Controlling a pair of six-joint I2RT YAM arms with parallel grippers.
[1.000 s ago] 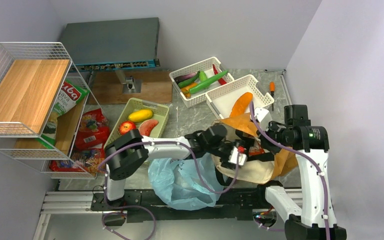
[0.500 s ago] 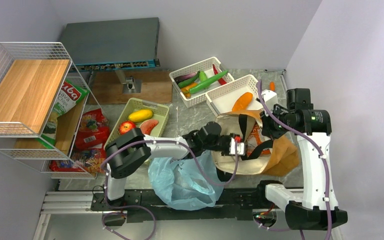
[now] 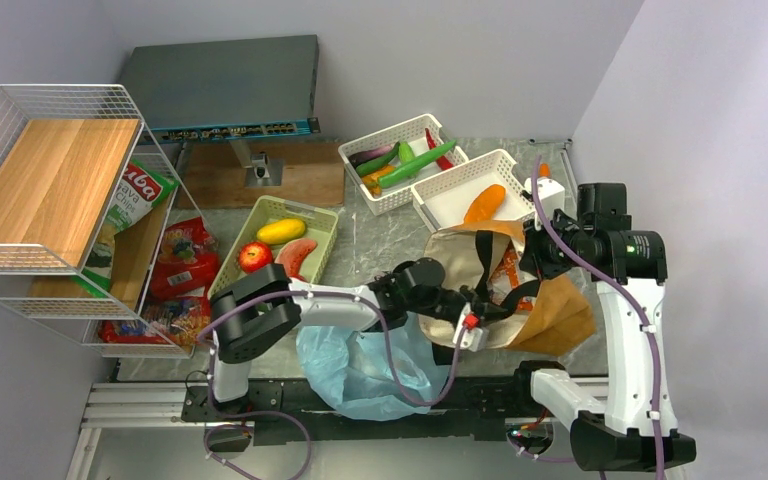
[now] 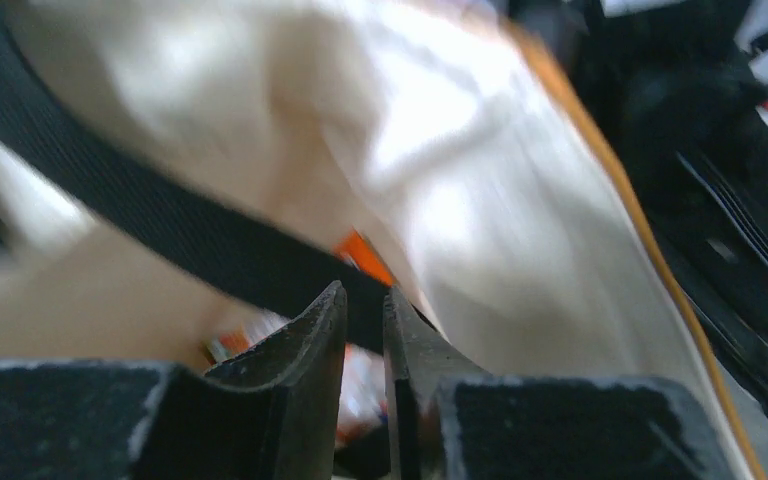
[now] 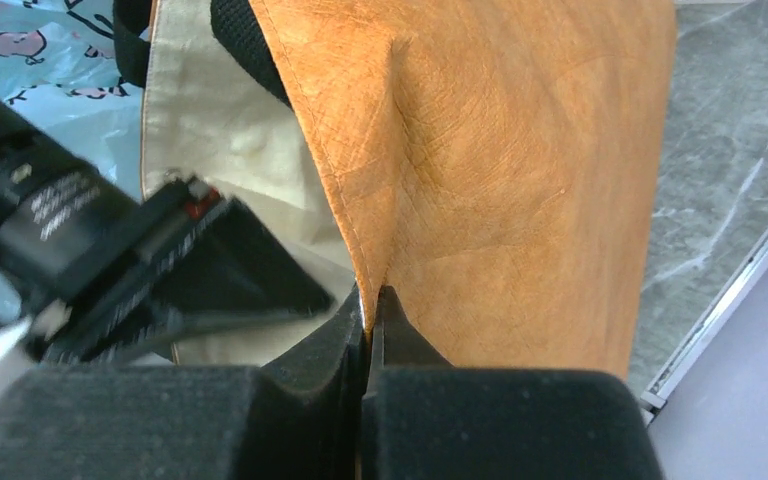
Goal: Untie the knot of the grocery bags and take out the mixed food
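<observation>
The mustard-brown canvas tote point(image 3: 560, 312) stands at the right with its mouth held apart. My right gripper point(image 5: 368, 300) is shut on the tote's brown rim point(image 5: 480, 170) and holds it up. My left gripper point(image 4: 364, 295) reaches into the mouth point(image 3: 470, 325); its jaws stand a narrow gap apart. A black strap point(image 4: 160, 215) crosses just beyond the tips, against the cream lining point(image 4: 480, 150). A red-orange snack pack point(image 3: 507, 275) shows inside the tote. The light-blue plastic bag point(image 3: 360, 365) lies crumpled under the left arm.
A green basket point(image 3: 322, 222) holds a mango point(image 3: 281, 231), apple point(image 3: 254, 255) and watermelon slice point(image 3: 298, 255). Two white baskets at the back hold a cucumber point(image 3: 415, 165) and a carrot point(image 3: 483, 203). A wire rack point(image 3: 50, 180) with snack packs stands at the left.
The left gripper has risen a little and its jaws have narrowed. The right gripper has drawn the tote's rim up and toward the back.
</observation>
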